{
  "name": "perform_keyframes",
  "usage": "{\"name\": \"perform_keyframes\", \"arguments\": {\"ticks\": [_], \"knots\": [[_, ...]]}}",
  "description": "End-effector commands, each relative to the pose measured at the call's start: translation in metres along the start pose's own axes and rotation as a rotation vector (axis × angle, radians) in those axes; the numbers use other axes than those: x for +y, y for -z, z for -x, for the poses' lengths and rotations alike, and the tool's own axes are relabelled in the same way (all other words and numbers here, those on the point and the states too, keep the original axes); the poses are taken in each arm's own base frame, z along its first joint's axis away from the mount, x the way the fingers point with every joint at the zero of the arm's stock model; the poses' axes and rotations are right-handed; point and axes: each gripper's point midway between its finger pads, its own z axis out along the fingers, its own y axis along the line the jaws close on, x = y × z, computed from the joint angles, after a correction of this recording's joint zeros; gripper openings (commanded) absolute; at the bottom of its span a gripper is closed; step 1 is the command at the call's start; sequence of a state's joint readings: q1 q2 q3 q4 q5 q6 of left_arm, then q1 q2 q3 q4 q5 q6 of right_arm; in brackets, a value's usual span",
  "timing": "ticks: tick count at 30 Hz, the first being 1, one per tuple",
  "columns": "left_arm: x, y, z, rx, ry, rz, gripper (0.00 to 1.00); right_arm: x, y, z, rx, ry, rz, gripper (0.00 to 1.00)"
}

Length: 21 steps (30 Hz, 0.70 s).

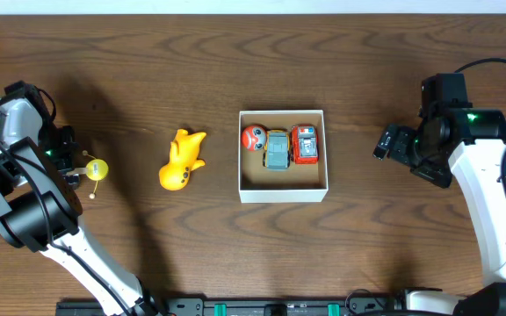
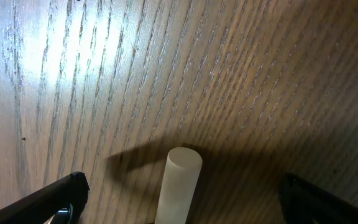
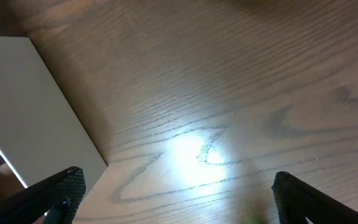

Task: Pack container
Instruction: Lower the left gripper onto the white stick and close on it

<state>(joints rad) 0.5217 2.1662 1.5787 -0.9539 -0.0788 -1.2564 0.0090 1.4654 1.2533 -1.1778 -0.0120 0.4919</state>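
Both tools are spread wide apart with nothing gripped. The left tool [image 1: 70,161] sits well to the left of the container [image 1: 284,194]. In its wrist view a pale round rod [image 2: 180,183] rises between the dark fingers [image 2: 48,200], touching neither, over the wood-grain desk [image 2: 229,74]. The right tool [image 1: 386,142] hangs to the right of the container, pointed down at the desk, and the container's white outer wall fills the left edge of its wrist view. The container rests on the desk between the two arms, open top up, brown inside. Three toys lie in a row along its far wall: an orange-red ball figure [image 1: 253,138] in the left corner, a grey-teal toy car [image 1: 277,149] next to it, and a red toy car [image 1: 305,144] at the right. Left of the container and apart from it lies a yellow toy [image 1: 182,161]. Farther left, just beside the left tool, is a small yellow ball on a thin stick [image 1: 97,168].
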Motion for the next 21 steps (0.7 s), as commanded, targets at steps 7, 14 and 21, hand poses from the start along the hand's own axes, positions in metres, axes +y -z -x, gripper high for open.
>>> {"name": "perform_keyframes", "arguments": {"ticks": [7,14,21], "knots": [[-0.003,-0.016,-0.013,0.042,-0.035,-0.008,0.99,0.002,-0.001,-0.001,0.003,0.016,0.004,0.99],[-0.008,-0.021,-0.020,0.063,-0.067,-0.035,0.98,0.002,-0.001,-0.001,0.003,0.016,0.004,0.99],[0.002,-0.021,-0.023,0.073,-0.071,0.002,0.99,0.002,-0.001,-0.001,0.003,0.016,0.004,0.99]]}}
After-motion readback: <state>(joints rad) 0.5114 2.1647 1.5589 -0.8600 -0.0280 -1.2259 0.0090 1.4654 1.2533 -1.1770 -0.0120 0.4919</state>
